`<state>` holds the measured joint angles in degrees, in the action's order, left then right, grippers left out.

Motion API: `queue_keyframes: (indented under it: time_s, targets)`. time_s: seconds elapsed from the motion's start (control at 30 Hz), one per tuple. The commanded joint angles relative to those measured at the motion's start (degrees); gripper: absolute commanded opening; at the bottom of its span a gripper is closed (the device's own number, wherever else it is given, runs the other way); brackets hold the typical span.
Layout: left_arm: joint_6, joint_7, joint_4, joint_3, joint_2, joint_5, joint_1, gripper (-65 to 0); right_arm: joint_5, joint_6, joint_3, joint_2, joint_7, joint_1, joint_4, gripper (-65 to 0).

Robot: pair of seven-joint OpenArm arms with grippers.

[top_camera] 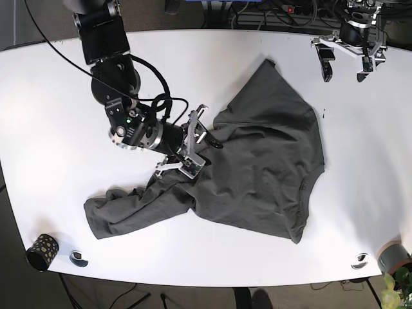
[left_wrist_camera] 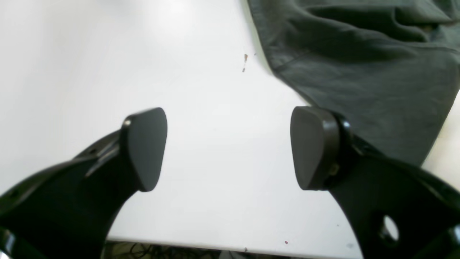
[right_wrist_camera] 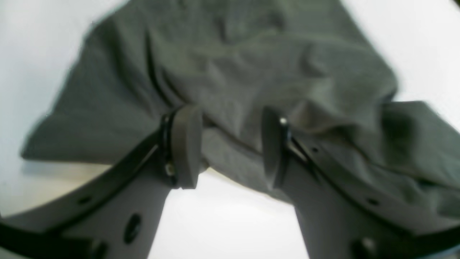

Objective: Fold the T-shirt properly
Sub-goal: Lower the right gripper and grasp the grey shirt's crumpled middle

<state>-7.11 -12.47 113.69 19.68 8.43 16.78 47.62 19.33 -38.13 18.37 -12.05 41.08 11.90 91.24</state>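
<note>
Folding has barely begun, judging by how the dark grey T-shirt (top_camera: 257, 167) lies on the white table (top_camera: 58, 129): it is spread crumpled across the middle, its main body rumpled toward the base view's right, with 1 bunched, twisted portion trailing off to the lower left of that view. No clean crease or squared edge shows anywhere, so I judge that every real fold is left to do, and the cloth probably needs flattening first. The right gripper (top_camera: 191, 149) is moving above the shirt's left edge in the base view; its wrist view shows the jaws part-open with the fabric's edge running between and behind the pads (right_wrist_camera: 185, 144), but the blur there keeps me from telling whether cloth is actually pinched or merely lying between them. The left gripper (top_camera: 344, 61) hangs at the table's far corner, on the base view's right; its fingers (left_wrist_camera: 145, 147) are spread wide with nothing between them, over bare table with a shirt edge just beside 1 finger. A small patterned cup (top_camera: 40, 251) stands near the front left corner, well apart from the garment. What remains, in my judgement, is straightening, then bringing sleeves and sides in, then doubling the body over.
</note>
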Motion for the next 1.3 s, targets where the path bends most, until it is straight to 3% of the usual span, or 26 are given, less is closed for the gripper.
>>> queue_keyframes:
  time_s: [0.0, 0.1, 0.17, 0.3, 0.47, 0.67, 0.8, 1.0, 1.27]
  targets:
    - [-0.05, 1.61, 0.99, 0.32, 0.41, 0.32, 0.43, -15.3, 1.11, -0.33, 2.60, -0.03, -1.92, 2.82, -1.26, -37.9]
    - [-0.05, 1.52, 0.64, 0.32, 0.41, 0.32, -0.10, -15.3, 1.11, -0.42, 7.17, 0.76, -2.09, 5.29, -4.34, -35.0]
    - [-0.05, 1.26, 0.20, 0.32, 0.41, 0.32, -0.71, -15.3, 1.02, -1.74, 8.84, 1.99, -2.09, 5.90, -6.45, -29.3]
    - [-0.05, -2.78, 0.03, 0.32, 0.41, 0.41, -2.65, -15.3, 0.76, -1.87, 9.63, 4.01, -2.09, 7.31, -10.93, -19.8]
    - [-0.05, -4.01, 0.11, 0.32, -1.79, 0.15, -4.58, -15.3, 0.32, -1.87, 10.07, 5.42, -3.94, 8.54, -15.77, -19.8]
    - [-0.05, -4.10, 0.03, 0.23, -1.79, 0.06, -5.73, -15.3, 0.23, -1.87, 16.84, 4.54, -11.76, 10.82, -23.95, -20.0]
    - [-0.05, -4.10, -0.06, 0.23, -1.79, 0.06, -6.34, -15.3, 0.23, -1.87, 18.51, 3.83, -16.77, 10.91, -28.69, -25.7]
    - [-0.05, -4.10, -0.06, 0.23, -1.52, 0.06, -6.34, -15.3, 0.23, -1.87, 18.42, 1.55, -25.30, 10.82, -34.23, -42.0]
    - [-0.14, -5.51, -0.15, 0.23, -1.44, -0.03, -7.84, -15.3, 0.67, -1.87, 18.16, -3.81, -30.57, 8.98, -35.20, -54.9]
